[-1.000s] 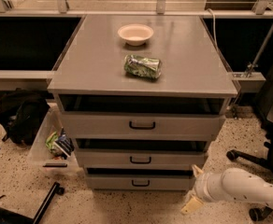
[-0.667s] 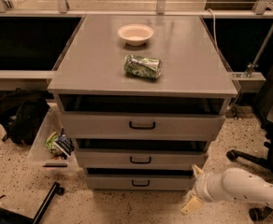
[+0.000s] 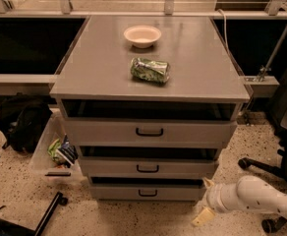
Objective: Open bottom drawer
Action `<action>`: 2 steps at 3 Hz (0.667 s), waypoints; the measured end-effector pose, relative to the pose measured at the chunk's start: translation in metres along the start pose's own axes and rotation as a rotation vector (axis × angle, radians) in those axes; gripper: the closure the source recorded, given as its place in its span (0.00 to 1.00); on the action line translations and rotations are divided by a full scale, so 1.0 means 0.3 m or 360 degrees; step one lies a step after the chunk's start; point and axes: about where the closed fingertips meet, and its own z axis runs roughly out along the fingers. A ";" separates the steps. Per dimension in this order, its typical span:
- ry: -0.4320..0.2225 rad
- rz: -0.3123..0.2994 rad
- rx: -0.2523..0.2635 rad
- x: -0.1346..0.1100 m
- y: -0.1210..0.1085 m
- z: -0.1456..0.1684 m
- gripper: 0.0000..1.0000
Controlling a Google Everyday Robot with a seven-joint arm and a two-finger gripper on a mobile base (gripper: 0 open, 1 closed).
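One table (image 3: pixel 99 73): three drawers; one bowl (image 3: pixel 142 36), one green packet (image 3: pixel 150 70) on top. One gripper (image 3: pixel 205 199), spread wide, empty, beside table's bottom drawer (image 3: pixel 119 192).

hand (image 3: pixel 205 200) right of bottom drawer (image 3: pixel 147 192); bowl (image 3: pixel 142 36) behind packet (image 3: pixel 150 70)

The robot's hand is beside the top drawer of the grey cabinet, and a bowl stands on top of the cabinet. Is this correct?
One thing is wrong: the drawer. The camera view shows the hand low near the floor, beside the end of the bottom drawer, off to the side of its handle. The bowl does stand on top of the grey cabinet.
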 end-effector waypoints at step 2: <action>-0.0146 0.0081 0.0023 0.153 -0.108 0.156 0.00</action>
